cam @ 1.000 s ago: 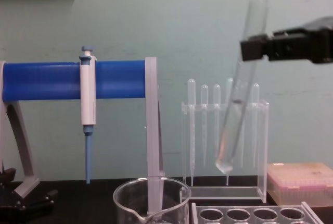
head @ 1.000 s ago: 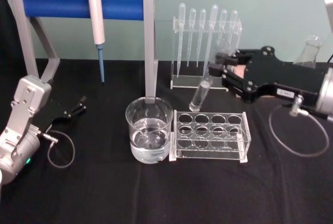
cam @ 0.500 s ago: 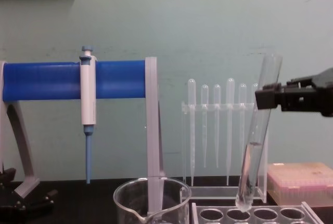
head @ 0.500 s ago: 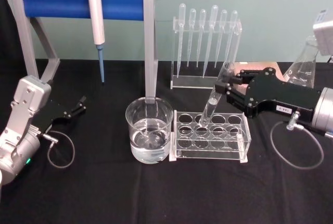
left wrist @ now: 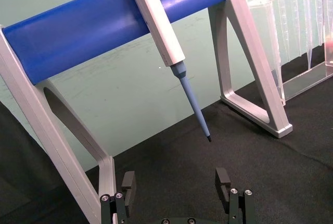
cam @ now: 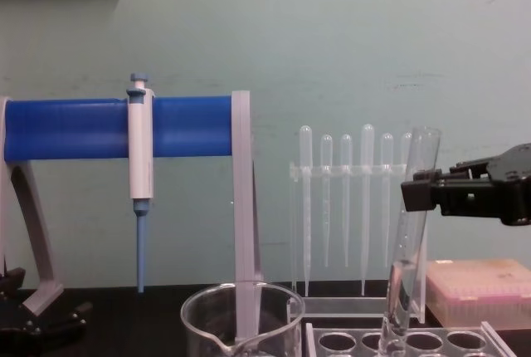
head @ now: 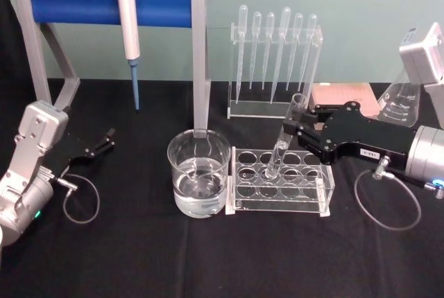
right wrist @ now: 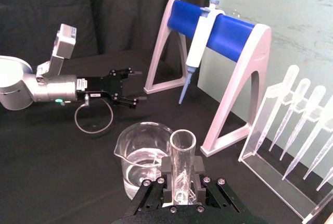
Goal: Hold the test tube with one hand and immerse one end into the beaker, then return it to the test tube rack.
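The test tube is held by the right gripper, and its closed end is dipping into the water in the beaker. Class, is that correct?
Not quite. The right gripper does hold the test tube, but its closed end is going into a hole of the clear rack, not into the beaker beside it. The head view shows this, and the chest view agrees.

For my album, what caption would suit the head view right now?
Right gripper lowers a tilted test tube into the clear rack beside the beaker.
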Tool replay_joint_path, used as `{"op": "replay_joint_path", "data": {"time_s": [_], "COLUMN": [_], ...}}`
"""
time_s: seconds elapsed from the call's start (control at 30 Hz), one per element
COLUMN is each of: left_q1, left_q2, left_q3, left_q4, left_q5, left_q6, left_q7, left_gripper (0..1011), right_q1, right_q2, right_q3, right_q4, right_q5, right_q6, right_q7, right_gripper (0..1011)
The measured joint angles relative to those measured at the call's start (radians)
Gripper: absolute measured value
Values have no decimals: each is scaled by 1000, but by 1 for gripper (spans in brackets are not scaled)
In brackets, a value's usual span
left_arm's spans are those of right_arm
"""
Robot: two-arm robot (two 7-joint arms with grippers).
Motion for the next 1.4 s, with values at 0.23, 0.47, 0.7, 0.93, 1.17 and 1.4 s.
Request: {"op": "replay_joint_path", "data": {"time_s": [0.23,0.47,0.7,0.93,1.17,1.4], "left_q1": [0,0,0,0,0,0], "left_q2": [0,0,0,0,0,0], "left_q3": [0,0,0,0,0,0], "left_q4": [0,0,0,0,0,0], "left_q5": [0,0,0,0,0,0], "left_q6": [0,0,0,0,0,0], "left_q7": [0,0,0,0,0,0], "left_gripper": [1000,1000,1000,1000,1000,1000], "right_q1": [4,4,3,-1,-10,-20], "right_q2": [-11,-22,-37,-54,-70,-82], "right_q3": [-9,-21,-34,-41,-42,-36], "right_q4": [22,38,56,73,87,99], "right_q5": [-16,-30,-53,-80,-100,-119], "right_q6": [2,2,-1,-12,-22,-30], "right_q7": [3,7,8,7,3,-3], "right_gripper": [238,238,238,238,238,238]}}
